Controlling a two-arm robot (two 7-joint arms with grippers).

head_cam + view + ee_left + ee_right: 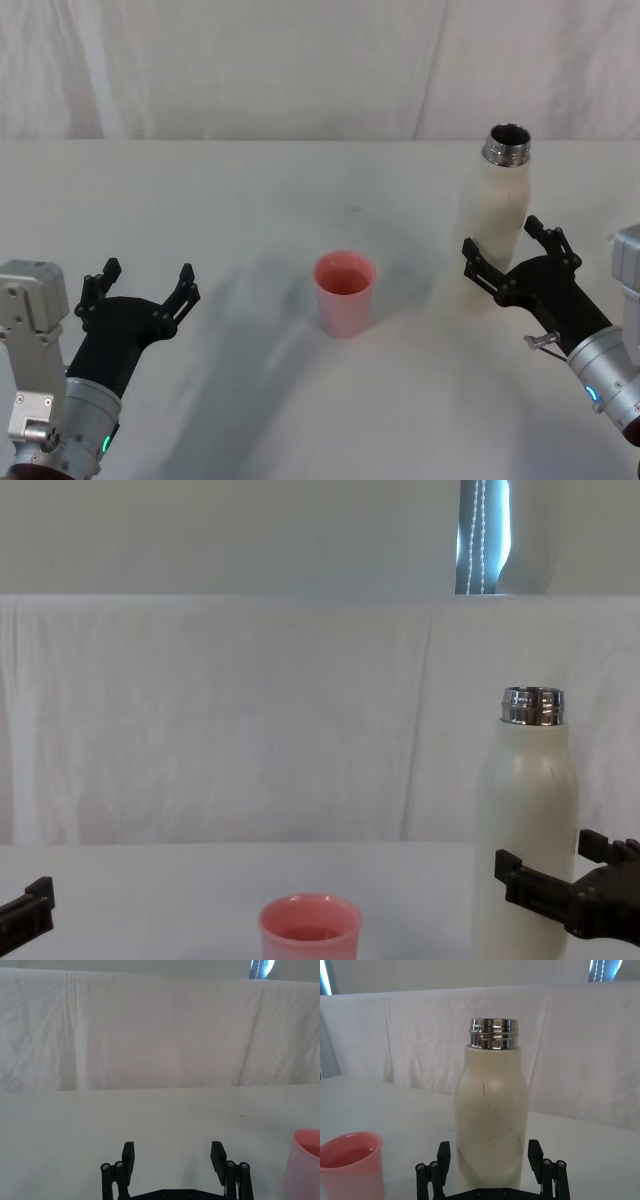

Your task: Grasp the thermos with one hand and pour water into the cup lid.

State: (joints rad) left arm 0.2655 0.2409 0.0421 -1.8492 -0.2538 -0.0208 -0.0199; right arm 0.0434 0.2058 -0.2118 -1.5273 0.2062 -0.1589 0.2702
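Cream-white matte thermos (492, 228) w/ shiny silver neck, faint dark scratch marks on body. Cup lid (345, 293) plain salmon pink, no pattern. Both grippers black: left gripper (139, 290), right gripper (508, 251). Table (250, 200) & backdrop cloth (220, 720) plain white.

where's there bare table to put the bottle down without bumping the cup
Bare table runs behind the cup to the backdrop, and between the cup and the open left gripper. The right side is crowded: the open right gripper straddles the bottle, with a modest gap between bottle and cup.
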